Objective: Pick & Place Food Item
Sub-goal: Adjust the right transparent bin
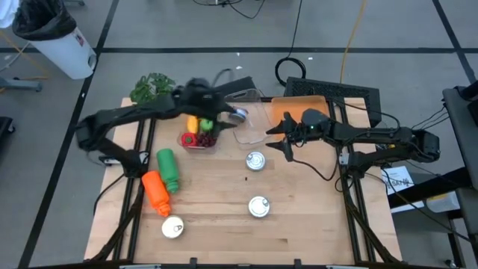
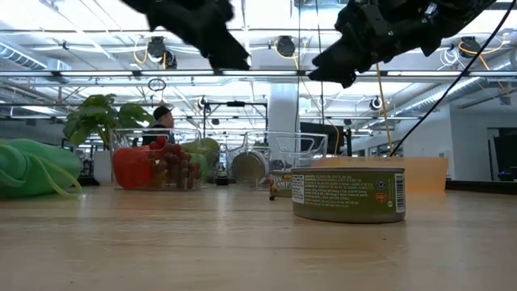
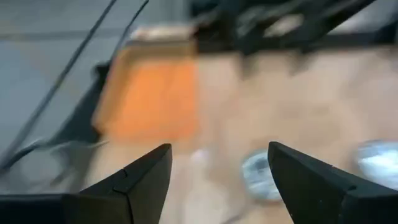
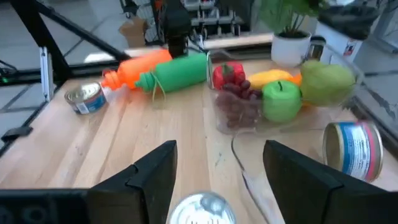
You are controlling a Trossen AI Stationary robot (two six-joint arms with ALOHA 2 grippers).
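Note:
A clear tub [image 1: 198, 139] on the table's far left-centre holds plastic fruit: a red piece, grapes, a green apple [image 4: 281, 99], a yellow piece and a pear. A tin can [image 1: 239, 114] lies on its side just right of it. My left gripper [image 1: 222, 109] hovers open above the tub's far side and the lying can, with nothing between its fingers [image 3: 219, 149]. My right gripper [image 1: 282, 138] hangs open over the table's centre-right, pointing toward the tub [image 4: 219, 149], also with nothing in it.
A second clear tub [image 1: 252, 128] and an orange tray [image 1: 299, 107] stand at the far centre. Upright cans [image 1: 255, 160] [image 1: 258, 206] [image 1: 172, 227] dot the middle and near side. A green bottle [image 1: 169, 169] and an orange bottle [image 1: 155, 191] lie at the left.

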